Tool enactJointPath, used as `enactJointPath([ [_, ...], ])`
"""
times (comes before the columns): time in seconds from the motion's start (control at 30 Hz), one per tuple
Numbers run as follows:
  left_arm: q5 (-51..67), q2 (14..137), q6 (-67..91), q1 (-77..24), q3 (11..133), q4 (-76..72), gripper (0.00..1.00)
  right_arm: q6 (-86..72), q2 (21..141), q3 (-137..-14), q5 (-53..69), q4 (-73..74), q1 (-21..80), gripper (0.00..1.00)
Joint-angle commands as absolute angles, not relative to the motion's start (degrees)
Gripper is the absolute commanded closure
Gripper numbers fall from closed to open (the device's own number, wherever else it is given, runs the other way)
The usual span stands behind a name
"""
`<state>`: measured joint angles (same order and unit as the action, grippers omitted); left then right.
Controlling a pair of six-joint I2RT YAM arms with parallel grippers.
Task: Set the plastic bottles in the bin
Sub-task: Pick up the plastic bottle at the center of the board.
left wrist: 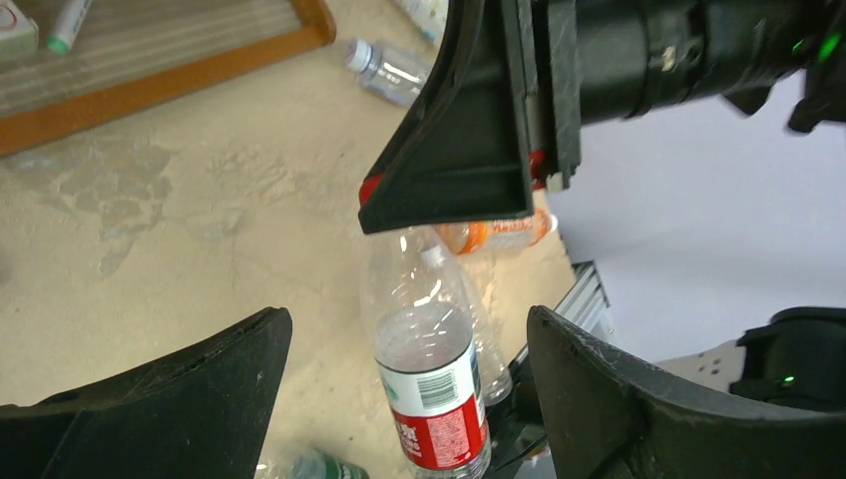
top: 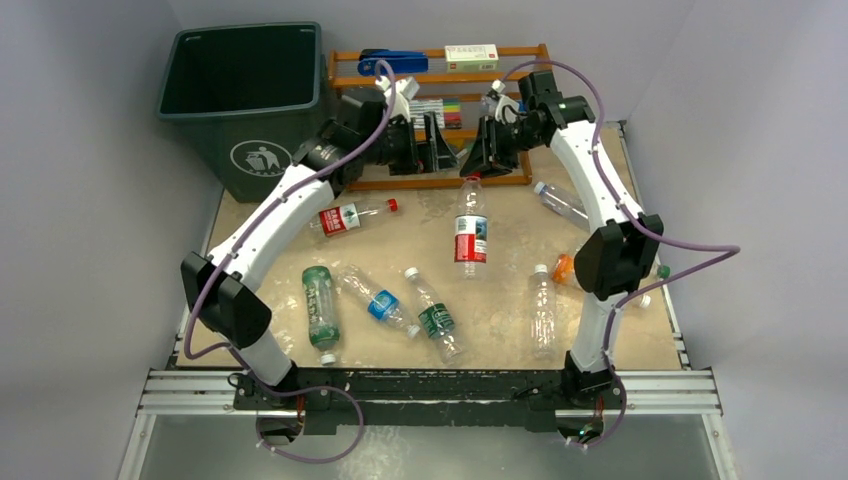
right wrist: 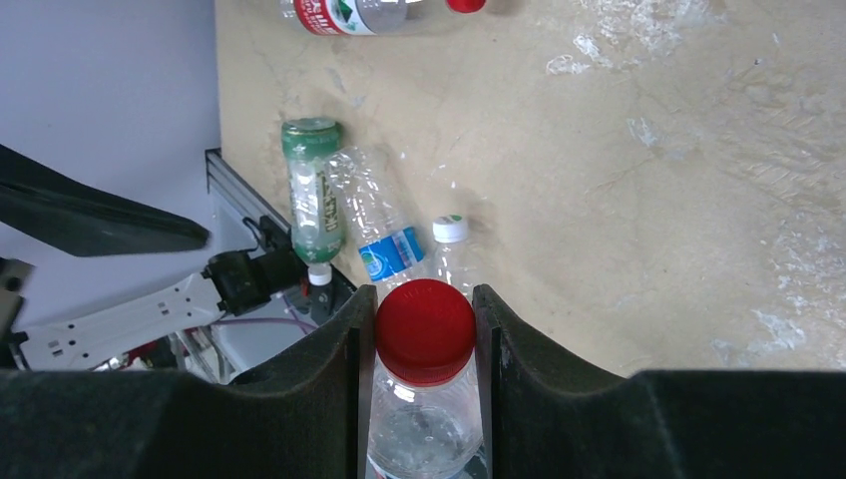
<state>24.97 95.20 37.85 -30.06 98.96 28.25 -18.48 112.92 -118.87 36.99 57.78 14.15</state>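
My right gripper (top: 478,168) is shut on the red cap (right wrist: 424,331) of a clear bottle with a red and white label (top: 470,228). The bottle hangs upright above the table, in front of the wooden rack. My left gripper (top: 440,150) is open and empty just left of it. In the left wrist view the hanging bottle (left wrist: 429,374) shows between my spread fingers (left wrist: 200,389) without touching them. The dark green bin (top: 240,90) stands at the back left. Several more bottles lie on the table, such as a red-labelled one (top: 350,215) and a green one (top: 320,305).
The orange-brown wooden rack (top: 440,80) with markers and small boxes stands behind both grippers. A blue-labelled bottle (top: 378,300), a green-labelled one (top: 432,315), a clear one (top: 541,305), an orange one (top: 563,268) and a clear one (top: 560,203) lie on the table.
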Motion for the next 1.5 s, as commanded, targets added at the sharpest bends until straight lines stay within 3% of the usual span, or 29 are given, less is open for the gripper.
enactJointPath([
  [0.0,20.38,95.63,30.40,-32.91,102.65,34.40,0.13,-20.77,110.30,-119.69,42.01,56.55,13.63,0.76],
  [0.77,19.19,97.02,31.28,-37.71,99.90,35.15,0.13,-33.55,109.19,-117.68,52.87,44.07,11.75,0.79],
  [1.27,15.95,97.95,28.89,-40.07,101.36,38.11,0.13,-49.93,102.44,-104.06,59.55,25.23,7.09,0.80],
  [1.33,16.00,98.17,29.22,-40.08,101.62,37.91,0.15,-50.96,101.99,-102.89,59.71,23.87,6.67,0.80],
  [1.47,17.04,98.82,29.82,-40.08,102.63,37.34,0.34,-51.60,101.31,-100.86,59.94,23.11,5.97,0.80],
])
